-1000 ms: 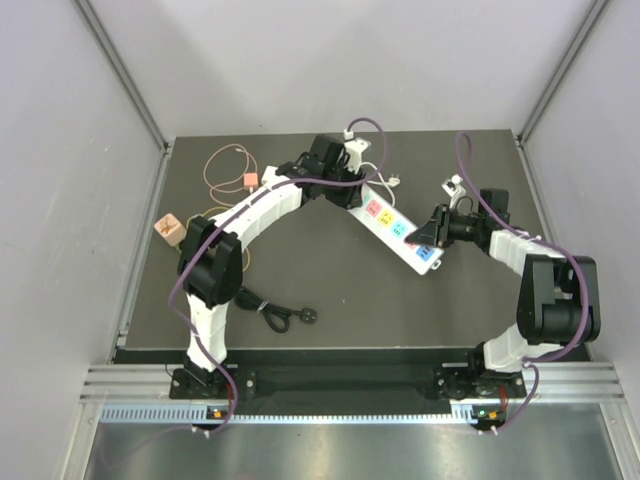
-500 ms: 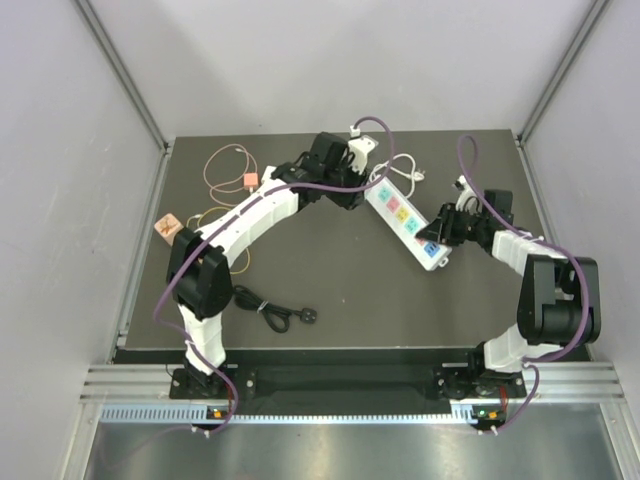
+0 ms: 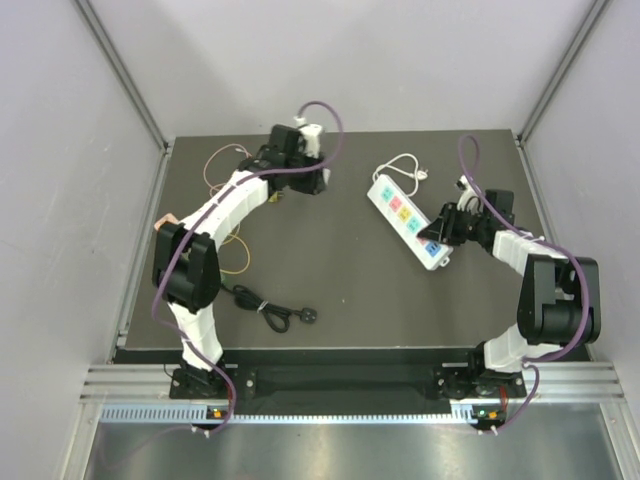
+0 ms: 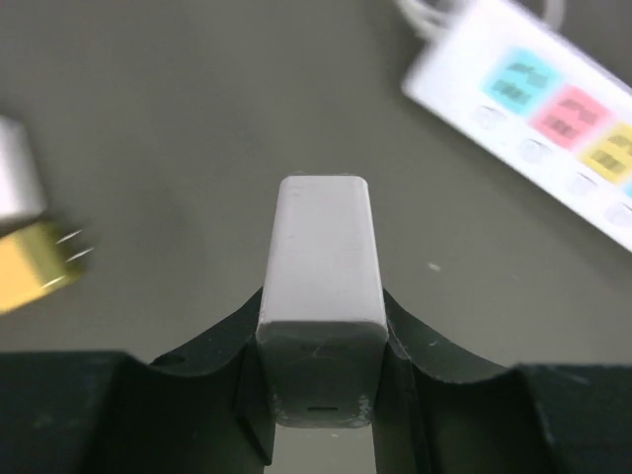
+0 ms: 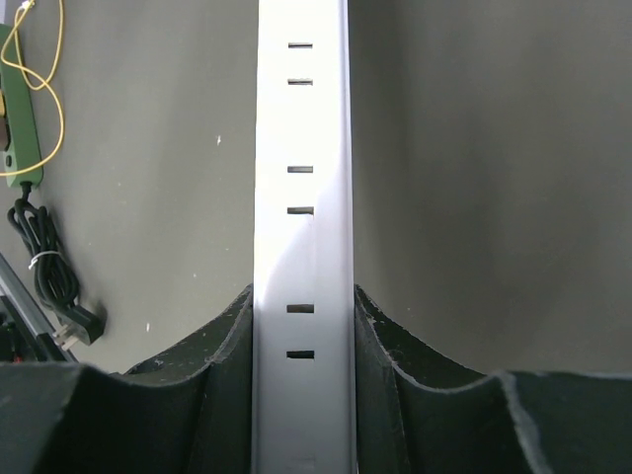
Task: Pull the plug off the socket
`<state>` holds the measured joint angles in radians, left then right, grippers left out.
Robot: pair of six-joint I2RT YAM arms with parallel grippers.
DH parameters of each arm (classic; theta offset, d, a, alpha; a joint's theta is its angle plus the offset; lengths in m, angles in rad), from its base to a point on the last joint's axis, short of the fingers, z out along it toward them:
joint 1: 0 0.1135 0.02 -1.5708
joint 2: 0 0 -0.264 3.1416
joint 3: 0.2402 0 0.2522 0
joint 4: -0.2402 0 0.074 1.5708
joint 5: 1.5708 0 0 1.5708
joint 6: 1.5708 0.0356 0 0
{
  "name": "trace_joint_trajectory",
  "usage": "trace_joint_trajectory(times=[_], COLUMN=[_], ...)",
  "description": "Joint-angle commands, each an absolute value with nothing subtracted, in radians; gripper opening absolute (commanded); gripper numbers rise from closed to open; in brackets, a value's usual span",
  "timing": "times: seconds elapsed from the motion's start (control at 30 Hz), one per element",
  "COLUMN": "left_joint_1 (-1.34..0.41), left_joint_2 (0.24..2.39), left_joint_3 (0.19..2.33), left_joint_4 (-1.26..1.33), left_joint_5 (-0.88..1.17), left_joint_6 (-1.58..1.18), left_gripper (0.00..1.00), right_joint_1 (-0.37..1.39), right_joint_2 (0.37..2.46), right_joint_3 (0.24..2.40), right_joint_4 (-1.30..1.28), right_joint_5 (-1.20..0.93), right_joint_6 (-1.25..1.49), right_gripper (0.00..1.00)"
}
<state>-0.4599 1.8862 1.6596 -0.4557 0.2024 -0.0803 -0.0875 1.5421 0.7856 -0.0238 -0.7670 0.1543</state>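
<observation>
Left wrist view has the left gripper (image 4: 321, 331) clamped tight on the white plug (image 4: 321, 247), well clear of the power strip (image 4: 538, 114) blurred in the upper right of the frame, so the pull looks done. Across the way the right gripper (image 5: 301, 311) is closed on the strip's narrow side, pinning it. Best now to hold the strip firm, carry the plug clear and set it gently on the dark table (image 3: 340, 270).

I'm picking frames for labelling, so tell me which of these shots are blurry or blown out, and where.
Left wrist: the white charger in the left tool is sharp, but the power strip and the yellow plug behind are smeared. Right wrist: the power strip glares nearly pure white along its side, slots readable. Top view: evenly lit and sharp.
</observation>
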Motion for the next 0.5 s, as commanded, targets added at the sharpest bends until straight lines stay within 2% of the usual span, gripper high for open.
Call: trace_joint_trajectory(times=[0.0, 0.17, 0.47], left_joint_1=[-0.313, -0.212, -0.109], left_joint_2=[1.859, 1.966, 2.114], left_joint_3=[1.583, 1.606, 1.677], left_joint_4=[-0.281, -0.255, -0.261], left_joint_5=[0.293, 0.347, 0.216], left_joint_6=[-0.263, -0.317, -0.365], left_gripper=[0.0, 0.0, 0.01], right_joint_1=[-0.115, -0.118, -0.121], right_joint_2=[1.52, 1.526, 1.536], right_joint_3=[0.801, 0.804, 0.804], right_joint_4=[0.048, 0.049, 0.052], right_joint_5=[-0.819, -0.834, -0.848], right_joint_6=[0.166, 0.164, 0.167], right_gripper=[0.0, 0.0, 0.0])
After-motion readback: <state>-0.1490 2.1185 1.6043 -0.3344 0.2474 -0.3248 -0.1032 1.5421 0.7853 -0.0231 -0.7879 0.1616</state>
